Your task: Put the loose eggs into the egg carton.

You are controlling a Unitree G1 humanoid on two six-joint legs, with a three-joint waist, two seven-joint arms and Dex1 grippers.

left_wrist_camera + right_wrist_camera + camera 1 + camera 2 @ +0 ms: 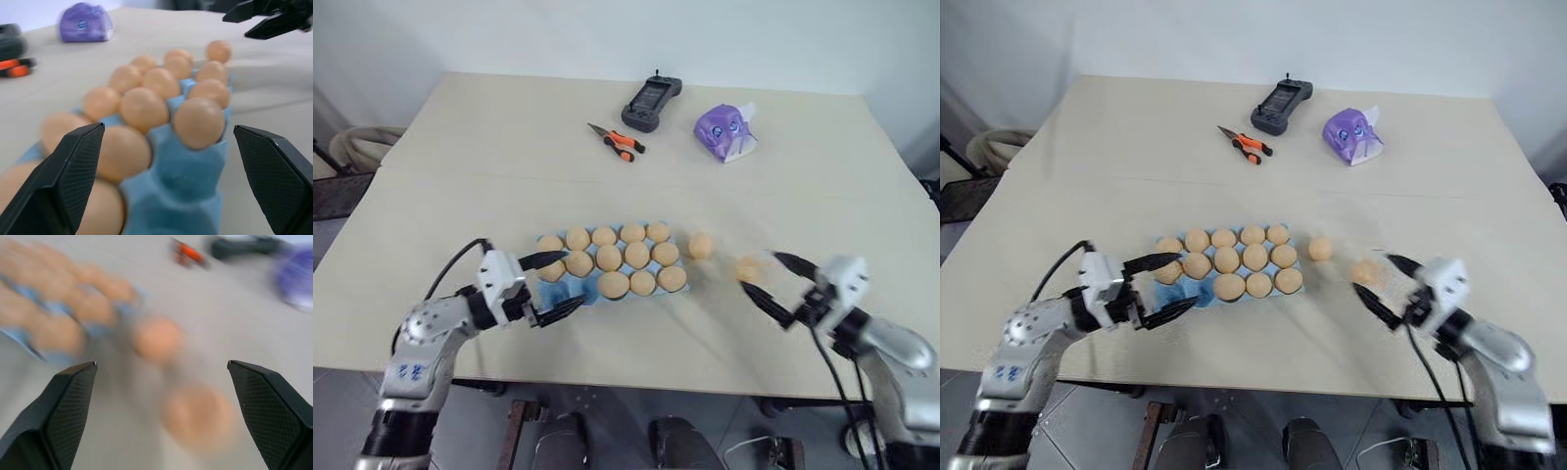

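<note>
Left fingers (552, 287): spread wide, holding nothing, level at the egg carton's left end; one tip lies over the carton's left edge, the other just off its near left corner.

Right fingers (775, 282): spread wide, holding nothing, well to the right of the egg carton.

Egg carton (551, 295): light blue, near the table's front middle. The head views show thirteen eggs seated in it; the left wrist view, looking along the rows, shows a bare blue cup at the near corner.

Loose eggs, two: one (701, 245) on the table just beside the carton's right end; the other (748, 267) farther right of the carton, between the right fingers' tips. The right wrist view (198, 415) shows both, blurred.

Table (460, 157): pale cream.

Beyond the carton, well apart from it: orange-handled pliers (617, 142), a dark handheld controller (651, 103), a purple tissue pack (725, 131).
</note>
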